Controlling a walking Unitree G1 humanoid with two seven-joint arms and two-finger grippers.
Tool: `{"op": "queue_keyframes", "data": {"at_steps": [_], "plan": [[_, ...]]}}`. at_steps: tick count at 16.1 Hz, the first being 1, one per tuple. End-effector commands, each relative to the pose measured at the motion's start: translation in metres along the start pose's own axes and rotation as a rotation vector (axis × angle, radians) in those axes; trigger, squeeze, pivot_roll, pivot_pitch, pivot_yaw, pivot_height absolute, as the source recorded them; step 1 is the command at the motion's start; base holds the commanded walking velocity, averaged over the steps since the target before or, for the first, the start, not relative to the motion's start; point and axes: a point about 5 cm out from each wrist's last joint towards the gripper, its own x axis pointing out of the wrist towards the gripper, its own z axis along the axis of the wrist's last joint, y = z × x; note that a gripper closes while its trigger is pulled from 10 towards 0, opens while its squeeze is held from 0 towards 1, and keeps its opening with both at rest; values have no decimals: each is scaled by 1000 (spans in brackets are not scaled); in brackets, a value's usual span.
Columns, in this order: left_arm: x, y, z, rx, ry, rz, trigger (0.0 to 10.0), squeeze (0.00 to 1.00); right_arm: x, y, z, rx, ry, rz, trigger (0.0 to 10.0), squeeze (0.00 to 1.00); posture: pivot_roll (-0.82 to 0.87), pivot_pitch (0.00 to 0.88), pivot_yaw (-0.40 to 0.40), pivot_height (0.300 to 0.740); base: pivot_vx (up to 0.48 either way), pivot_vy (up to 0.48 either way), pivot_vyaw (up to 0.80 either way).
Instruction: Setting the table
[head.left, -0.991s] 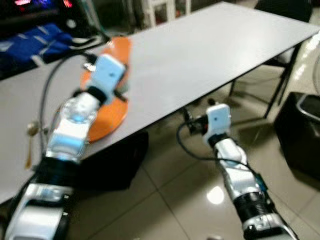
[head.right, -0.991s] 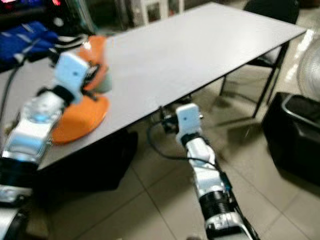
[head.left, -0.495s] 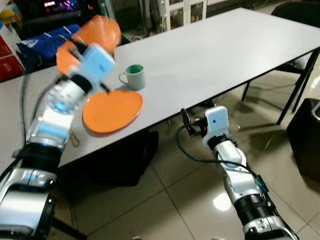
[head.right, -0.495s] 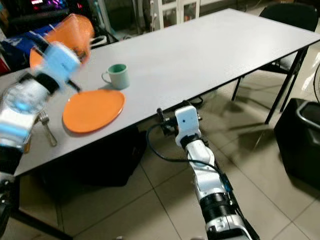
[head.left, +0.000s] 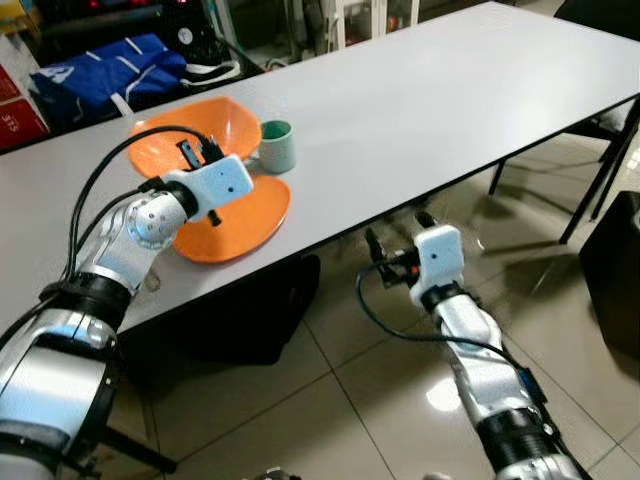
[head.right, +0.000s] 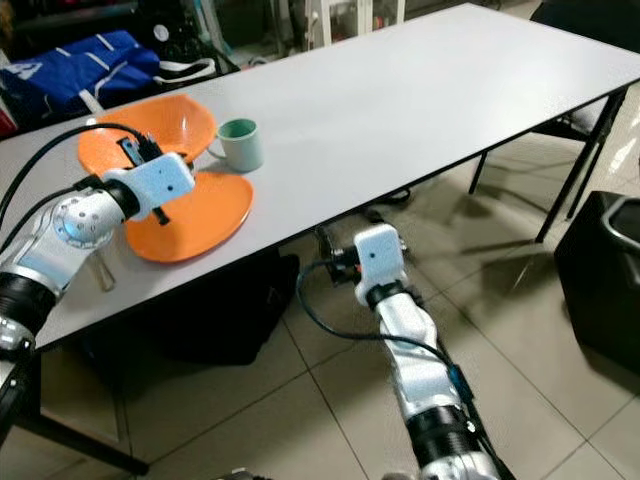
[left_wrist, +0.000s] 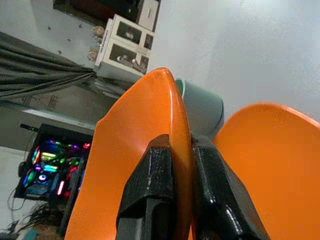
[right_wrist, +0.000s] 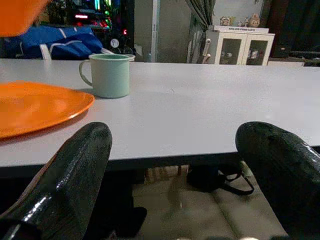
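My left gripper (left_wrist: 182, 142) is shut on the rim of an orange bowl (head.left: 185, 125). It holds the bowl tilted, low over the grey table (head.left: 430, 90), at the far edge of an orange plate (head.left: 245, 215). Whether the bowl touches the table I cannot tell. A green mug (head.left: 277, 145) stands just right of the bowl, behind the plate. A fork (head.right: 102, 272) lies left of the plate. My right gripper (head.left: 385, 250) is open with nothing in it, below the table's near edge; its wrist view looks level across the plate (right_wrist: 35, 105) and the mug (right_wrist: 110, 75).
A black bag (head.left: 240, 320) sits on the tiled floor under the table. A blue bag (head.left: 110, 70) lies behind the table's far left. A chair (head.left: 605, 115) stands at the right end, a black bin (head.left: 615, 260) near it, and a white cabinet (right_wrist: 240, 47) stands behind.
My left arm brought the orange bowl down from high above the table to just behind the plate. The right arm stayed below the table edge. The camera shifted slightly.
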Motion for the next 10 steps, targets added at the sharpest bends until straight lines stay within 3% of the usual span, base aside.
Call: {"op": "queue_keyframes", "data": {"at_steps": [1,6,10], "plan": [[0,15,2,37,-11,43,0,0,0,2,4,-6,-8,18,10000,0,-183,0,147,736,0,0,0],[5,4,-7,-118,21,73,0,0,-11,1,4,-21,8,24,10000,0,-203,4,140,736,0,0,0],[9,-11,-6,-139,23,45,0,0,-14,1,4,-26,16,27,10000,0,-217,20,135,736,0,0,0]]}}
